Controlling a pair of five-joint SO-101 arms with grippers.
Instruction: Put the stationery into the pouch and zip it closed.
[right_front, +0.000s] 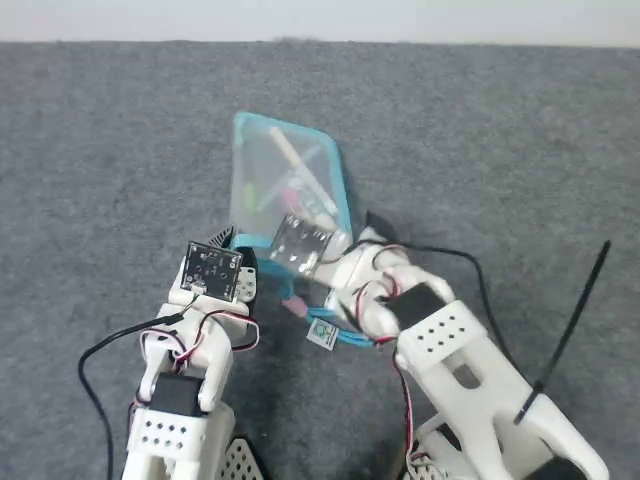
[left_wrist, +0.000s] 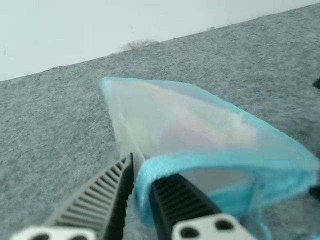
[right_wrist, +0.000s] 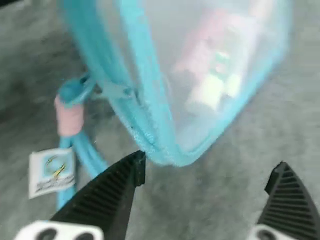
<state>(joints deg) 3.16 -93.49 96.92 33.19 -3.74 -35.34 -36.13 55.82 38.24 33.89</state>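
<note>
The translucent pouch (right_front: 285, 185) with blue trim lies at the table's middle, with pens and pink stationery (right_front: 295, 190) inside it. My left gripper (left_wrist: 140, 192) is shut on the pouch's blue edge (left_wrist: 150, 170), at its near left corner (right_front: 243, 245). My right gripper (right_wrist: 205, 192) stands open, its fingers (right_wrist: 117, 187) spread on either side of the pouch's other near corner (right_wrist: 170, 150). Through the pouch wall I see pink and white items (right_wrist: 212, 75). A blue zipper cord with a pink bead (right_wrist: 70, 117) and a white tag (right_wrist: 52, 172) hangs from the slider (right_wrist: 115, 91).
Grey carpet-like cloth (right_front: 520, 150) covers the table, with open room to the left, right and behind the pouch. A black cable (right_front: 480, 280) runs beside the right arm. A pale wall (left_wrist: 100, 25) stands behind the table.
</note>
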